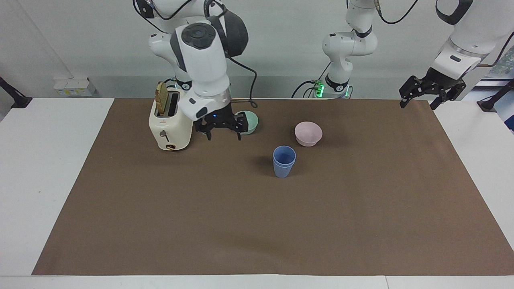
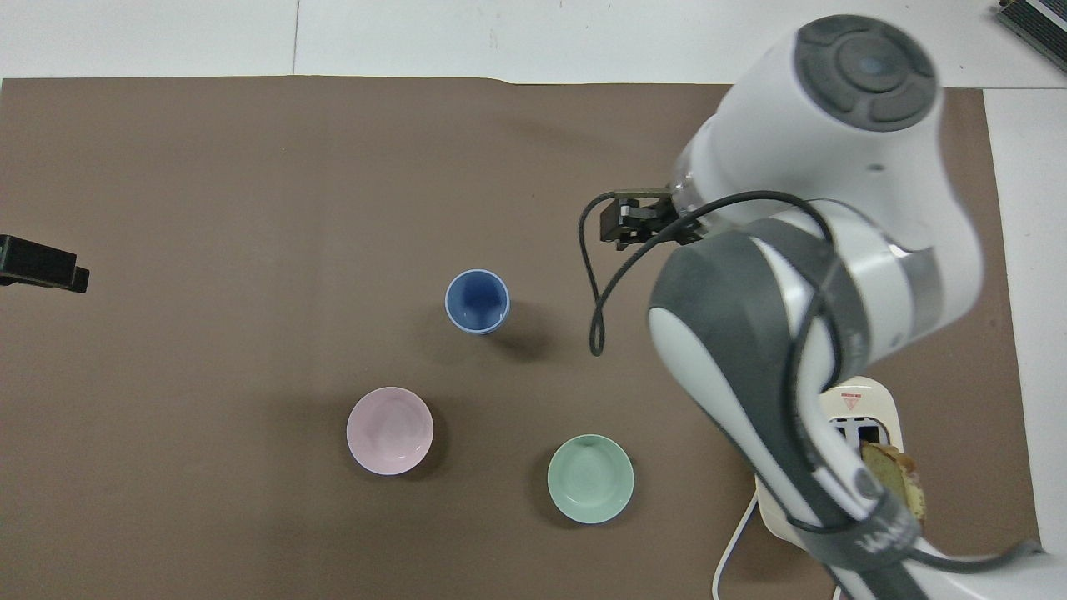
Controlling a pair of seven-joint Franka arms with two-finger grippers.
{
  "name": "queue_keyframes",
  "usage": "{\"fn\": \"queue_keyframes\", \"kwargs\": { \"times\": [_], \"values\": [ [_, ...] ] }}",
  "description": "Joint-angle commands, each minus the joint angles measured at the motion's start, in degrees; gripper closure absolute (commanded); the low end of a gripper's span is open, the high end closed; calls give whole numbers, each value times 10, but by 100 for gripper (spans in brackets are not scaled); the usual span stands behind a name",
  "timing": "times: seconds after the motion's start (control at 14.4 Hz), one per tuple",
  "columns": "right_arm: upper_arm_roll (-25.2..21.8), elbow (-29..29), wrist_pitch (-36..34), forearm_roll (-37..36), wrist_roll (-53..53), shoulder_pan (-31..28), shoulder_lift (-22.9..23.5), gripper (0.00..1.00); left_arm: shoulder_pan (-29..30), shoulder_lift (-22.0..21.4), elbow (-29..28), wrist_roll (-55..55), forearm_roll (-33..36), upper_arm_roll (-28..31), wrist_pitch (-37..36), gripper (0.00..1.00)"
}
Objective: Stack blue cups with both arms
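Note:
The two blue cups (image 1: 284, 161) stand nested one inside the other, upright on the brown mat (image 1: 257, 224) near its middle, and from above they show as one blue rim (image 2: 477, 301). Nothing touches them. My right gripper (image 1: 223, 135) hangs open and empty above the mat beside the toaster, well away from the cups toward the right arm's end. My left gripper (image 1: 417, 105) waits open and empty, raised over the mat's corner at the left arm's end; only its tip (image 2: 42, 265) shows from overhead.
A cream toaster (image 1: 170, 126) with a bread slice (image 1: 162, 98) in one slot stands near the right arm's base. A mint-green bowl (image 2: 590, 478) and a pink bowl (image 2: 389, 430) sit nearer to the robots than the cups.

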Motion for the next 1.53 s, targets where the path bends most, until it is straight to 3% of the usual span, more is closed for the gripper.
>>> {"fn": "queue_keyframes", "kwargs": {
  "times": [0.0, 0.21, 0.42, 0.56, 0.9, 1.46],
  "values": [
    [7, -8, -33, -1, -61, -48, -38, 0, 9, -6, -3, 5, 6, -7, -5, 0],
    [5, 7, -70, -6, -101, -101, -61, 0, 9, -6, -2, 5, 6, -7, -5, 0],
    [3, 4, -65, -6, -149, -149, -73, 0, 9, -6, -3, 5, 6, -7, -5, 0],
    [1, -36, -66, -10, -158, -167, -102, 0, 9, -6, -2, 5, 6, -7, -4, 0],
    [1, -87, -31, -6, -197, -169, -128, 0, 2, -6, -3, 3, 6, -8, -7, 0],
    [1, -91, -32, -8, -202, -167, -130, 0, 3, -6, -2, 4, 6, -8, -7, 0]
  ]
}}
